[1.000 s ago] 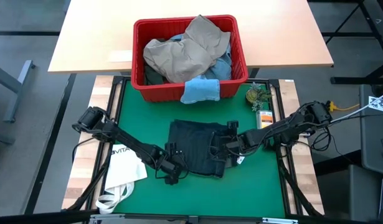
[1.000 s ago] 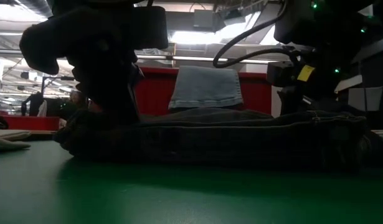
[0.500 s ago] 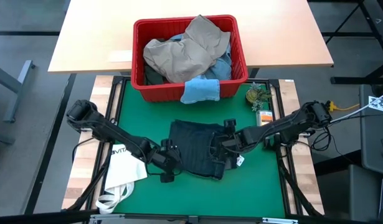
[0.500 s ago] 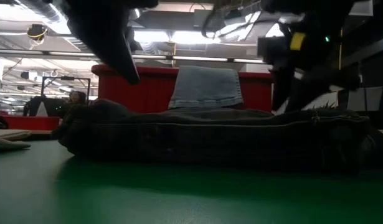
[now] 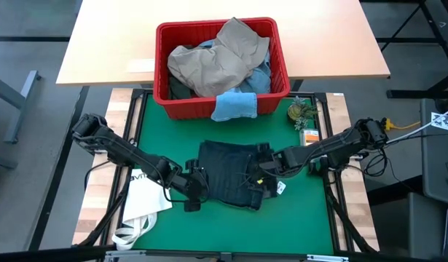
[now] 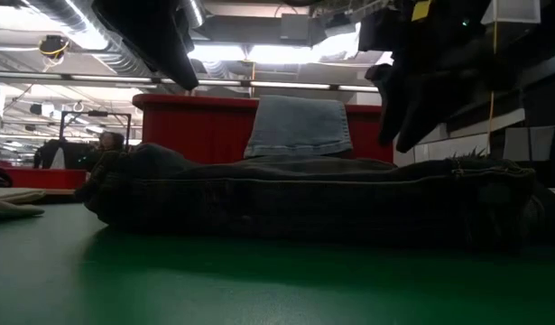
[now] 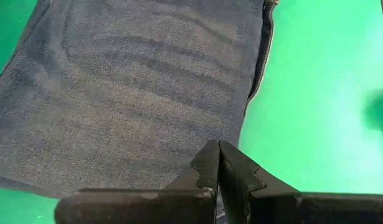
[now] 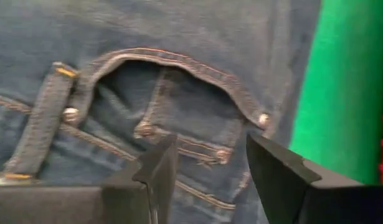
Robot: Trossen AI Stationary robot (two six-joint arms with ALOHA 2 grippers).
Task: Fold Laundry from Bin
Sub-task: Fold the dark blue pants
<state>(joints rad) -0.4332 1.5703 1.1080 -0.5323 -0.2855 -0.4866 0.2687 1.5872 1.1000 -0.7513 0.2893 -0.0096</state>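
Observation:
Folded dark navy jeans (image 5: 227,175) lie flat on the green mat, seen edge-on in the low view (image 6: 313,194). My left gripper (image 5: 192,195) hangs shut above their near left corner, clear of the denim (image 7: 135,81). My right gripper (image 5: 257,177) is open over the right part, above a pocket and belt loop (image 8: 147,74), with nothing between its fingers. The red bin (image 5: 164,91) at the far edge holds khaki trousers (image 5: 220,58) on top of other laundry. A small light blue cloth (image 5: 234,106) hangs over the bin's front rim.
A white tote bag (image 5: 140,202) lies at the mat's near left, beside my left arm. A small green object (image 5: 300,110) and a small orange box (image 5: 309,137) sit at the mat's right edge. A wooden table (image 5: 100,51) stands under the bin.
Both grippers have risen off the folded jeans, the left from its left end, the right from its right part. The left stays shut and the right open. The jeans lie where they were.

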